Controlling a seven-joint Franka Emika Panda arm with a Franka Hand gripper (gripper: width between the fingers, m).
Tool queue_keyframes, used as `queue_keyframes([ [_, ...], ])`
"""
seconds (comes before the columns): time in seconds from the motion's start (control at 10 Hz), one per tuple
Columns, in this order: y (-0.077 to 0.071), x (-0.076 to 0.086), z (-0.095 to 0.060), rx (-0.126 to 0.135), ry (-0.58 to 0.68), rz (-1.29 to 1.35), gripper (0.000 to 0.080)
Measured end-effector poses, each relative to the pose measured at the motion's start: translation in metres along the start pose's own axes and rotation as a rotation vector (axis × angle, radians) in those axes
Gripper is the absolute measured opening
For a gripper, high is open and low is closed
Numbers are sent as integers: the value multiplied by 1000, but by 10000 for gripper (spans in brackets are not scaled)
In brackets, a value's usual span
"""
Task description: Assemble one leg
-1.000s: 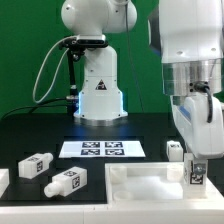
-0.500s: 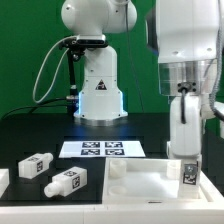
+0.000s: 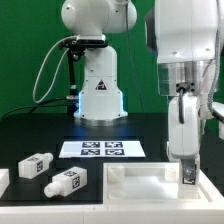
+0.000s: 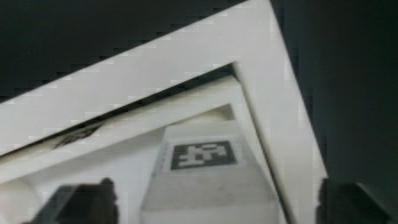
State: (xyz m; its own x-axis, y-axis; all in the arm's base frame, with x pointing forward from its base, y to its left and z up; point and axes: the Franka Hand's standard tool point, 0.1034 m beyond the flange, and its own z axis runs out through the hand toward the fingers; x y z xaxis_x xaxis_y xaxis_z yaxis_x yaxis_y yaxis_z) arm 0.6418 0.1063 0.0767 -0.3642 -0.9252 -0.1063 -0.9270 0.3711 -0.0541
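Observation:
My gripper (image 3: 188,168) is letting go of a leg (image 3: 188,176), a small white peg with a black-and-white tag. The leg is upright at the right corner of the large flat white part (image 3: 140,186). In the wrist view the leg (image 4: 201,153) points down between my two dark fingertips (image 4: 80,205), inside the raised edges of the white part (image 4: 143,80). Whether the leg touches the part I cannot tell. Two more legs (image 3: 37,164) (image 3: 63,181) lie on the black table at the exterior view's left.
The marker board (image 3: 102,149) lies flat behind the white part. The robot's white base (image 3: 98,95) stands at the back with a cable looping to its left. A white piece (image 3: 3,180) shows at the left edge.
My gripper has moved slightly to the exterior view's left with the leg, keeping it at the corner of the white part. It now hides a leg seen behind it earlier.

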Motion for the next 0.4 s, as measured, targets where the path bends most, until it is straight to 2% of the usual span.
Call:
queue_keyframes([
  [0.1,-4,-6,-15,15,-18,-25,640],
  [0.2,-5,-9,-32,28,-36,-37,640],
  [0.3,-4,-10,-36,30,-41,-37,647],
  [0.4,-4,-9,-34,28,-38,-38,647],
])
